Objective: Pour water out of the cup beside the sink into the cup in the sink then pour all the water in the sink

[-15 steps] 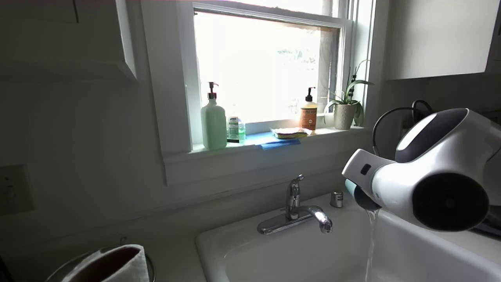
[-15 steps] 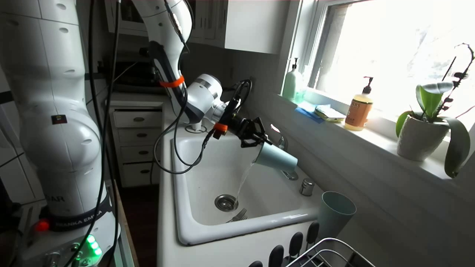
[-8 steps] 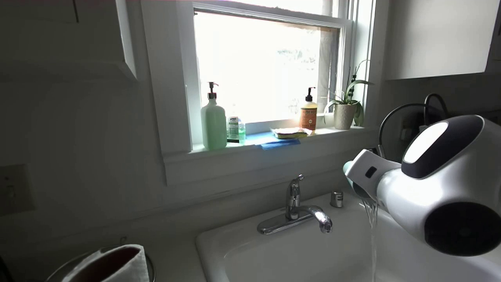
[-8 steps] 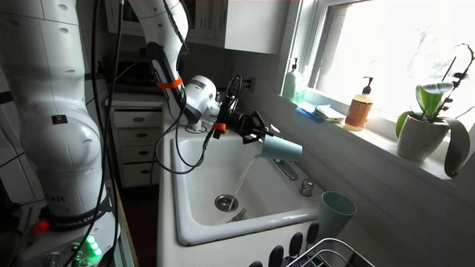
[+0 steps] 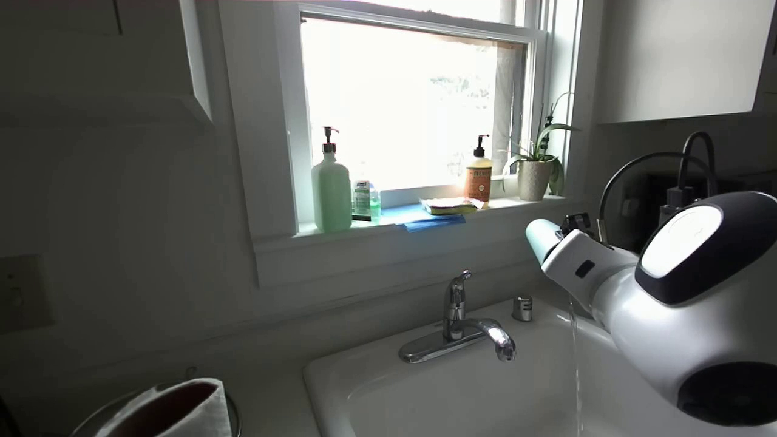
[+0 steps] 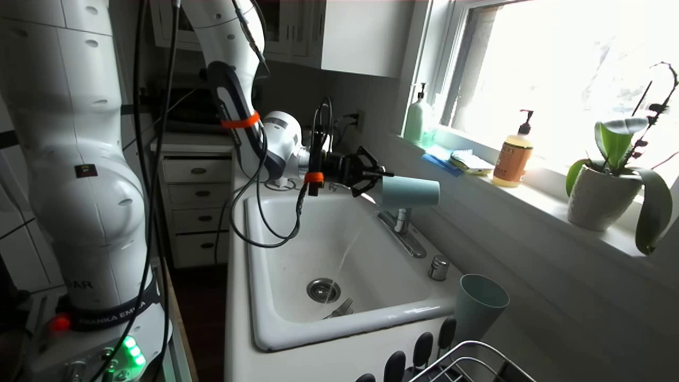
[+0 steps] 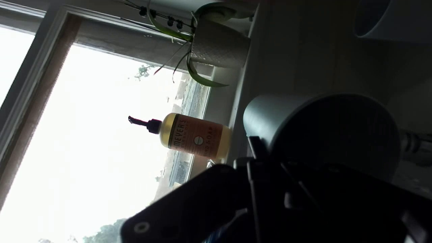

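Note:
A pale blue cup (image 6: 411, 192) lies on its side in the air over the white sink (image 6: 259, 286), mouth toward the arm. My gripper (image 6: 386, 174) is shut on the wall at its rim. In the wrist view the dark mouth of this cup faces the camera, and one finger (image 7: 256, 146) lies against its outside. A thin stream of water (image 6: 347, 254) falls into the basin near the drain (image 6: 323, 290); it shows in both exterior views. A second pale blue cup (image 6: 480, 307) stands upright beside the sink's corner, apart from the gripper. No cup shows inside the basin.
The chrome faucet (image 5: 467, 334) sits just under and beside the held cup. A fork (image 6: 342, 309) lies near the drain. A wire rack (image 6: 472, 347) with black-handled utensils stands by the near corner. Soap bottles (image 6: 513, 159) and a potted plant (image 6: 604, 196) line the windowsill.
The held cup has risen and its base has tipped up, from slanting downward to about level. The water stream has thinned, and its top end is now apart from the cup. The second cup has not moved.

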### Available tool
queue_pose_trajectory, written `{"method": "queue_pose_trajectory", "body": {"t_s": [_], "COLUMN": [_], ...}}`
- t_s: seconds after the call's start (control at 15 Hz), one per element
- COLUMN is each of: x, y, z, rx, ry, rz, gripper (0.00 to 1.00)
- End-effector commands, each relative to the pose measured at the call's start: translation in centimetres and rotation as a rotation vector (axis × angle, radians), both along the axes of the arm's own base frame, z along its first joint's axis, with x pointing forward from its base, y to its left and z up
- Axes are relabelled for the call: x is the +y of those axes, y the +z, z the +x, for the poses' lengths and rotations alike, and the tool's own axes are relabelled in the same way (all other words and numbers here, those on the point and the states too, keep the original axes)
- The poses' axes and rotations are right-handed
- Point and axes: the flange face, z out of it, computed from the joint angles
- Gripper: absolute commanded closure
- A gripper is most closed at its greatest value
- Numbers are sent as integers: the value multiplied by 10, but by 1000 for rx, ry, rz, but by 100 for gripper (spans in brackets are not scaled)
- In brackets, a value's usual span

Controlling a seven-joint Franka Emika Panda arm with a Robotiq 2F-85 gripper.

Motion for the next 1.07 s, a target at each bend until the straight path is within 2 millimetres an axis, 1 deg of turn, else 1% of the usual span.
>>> {"method": "queue_pose_trajectory", "body": {"t_s": [0.0,0.27,0.47,0.67,1.0], "x": [3,2,-1,-3,-8], "y": [4,7,6,5,1], "z": [-8,-11,-12,-10,-6], "rx": [-84,-145,-140,-89,98], "ry": [58,83,65,28,-15], "rz": [-75,-131,-121,-63,155], "gripper": [99,99,99,99,99]}}
